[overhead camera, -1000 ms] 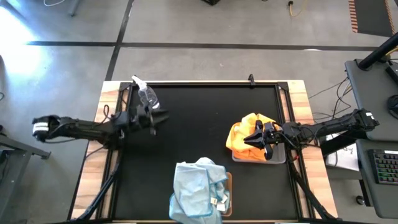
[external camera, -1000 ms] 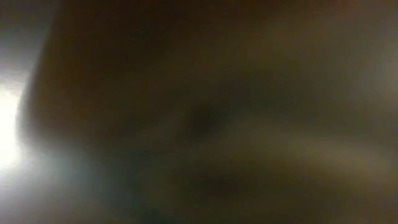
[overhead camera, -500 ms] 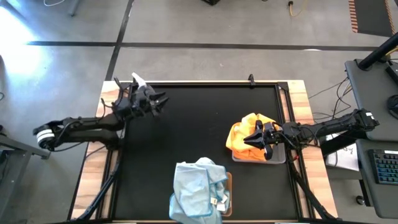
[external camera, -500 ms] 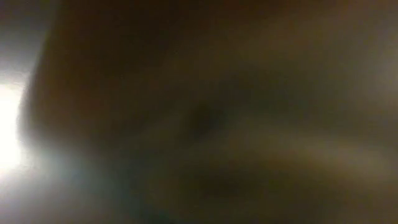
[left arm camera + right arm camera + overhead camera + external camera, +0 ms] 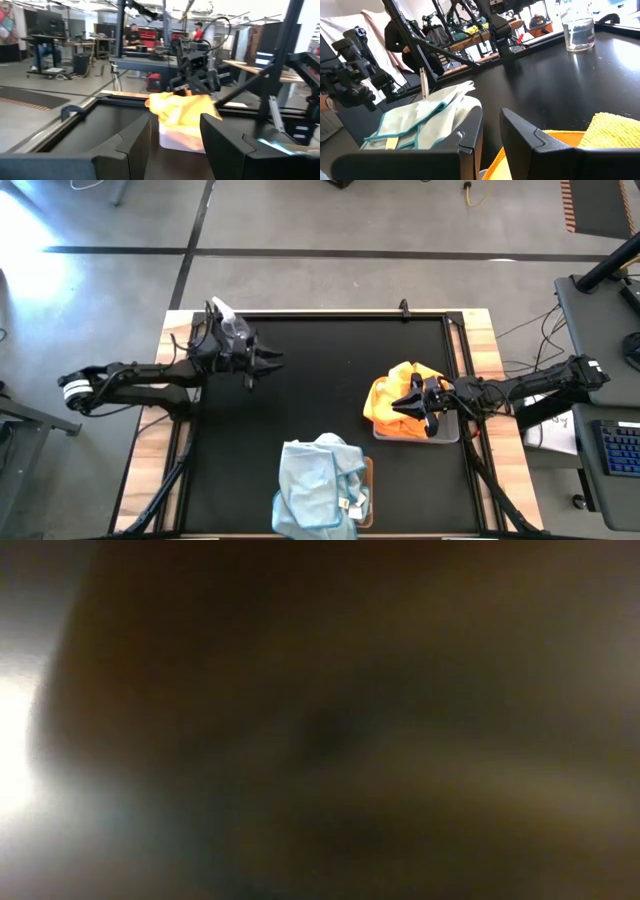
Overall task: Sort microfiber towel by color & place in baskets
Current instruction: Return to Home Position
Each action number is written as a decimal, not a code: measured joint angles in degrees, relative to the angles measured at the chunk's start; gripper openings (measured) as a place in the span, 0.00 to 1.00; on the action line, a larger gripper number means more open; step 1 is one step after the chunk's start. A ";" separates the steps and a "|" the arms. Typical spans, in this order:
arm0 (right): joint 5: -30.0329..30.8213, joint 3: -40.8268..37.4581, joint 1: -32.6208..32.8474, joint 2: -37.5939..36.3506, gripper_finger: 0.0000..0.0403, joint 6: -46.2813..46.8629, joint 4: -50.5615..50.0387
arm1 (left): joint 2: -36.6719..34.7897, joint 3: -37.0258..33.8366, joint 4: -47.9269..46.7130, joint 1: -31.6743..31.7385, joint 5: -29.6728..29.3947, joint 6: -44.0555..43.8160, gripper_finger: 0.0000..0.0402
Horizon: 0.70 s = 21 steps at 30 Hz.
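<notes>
Right, sorting looks done: orange towels [image 5: 385, 406] are heaped in the grey tray [image 5: 446, 436] at the desk's [image 5: 320, 370] right side. Blue towels [image 5: 318, 480] are piled on the tan tray [image 5: 369, 476] at the near edge, overhanging it.

Handling, as I judge it: light, limp, grippy cloth with no stiffness. It drapes and drags, and the nap can lift a neighbour with it. If re-picking, pinch a raised fold at the top of a heap, not a flat patch or a white tag.

Right end effector [image 5: 412, 406] hangs over the orange heap, fingers slightly apart, holding nothing. Left end effector [image 5: 268, 364] is partly open and empty, just beside the spray bottle [image 5: 236, 330] near the far left corner.

Versus half a second ago, the left arm has moved only slightly. Right arm, towels, trays and bottle are unchanged. Low view is blocked, so nothing usable there.
</notes>
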 joint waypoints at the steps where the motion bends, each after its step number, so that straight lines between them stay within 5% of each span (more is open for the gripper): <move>1: -0.02 0.00 0.00 0.00 0.15 -0.26 0.00 | -0.02 -0.04 -0.04 -0.47 0.00 0.00 0.39; 21: 2.14 -0.39 -0.14 -1.76 0.15 -2.28 -0.04 | -0.06 -0.09 0.07 -1.52 -0.02 -1.43 0.39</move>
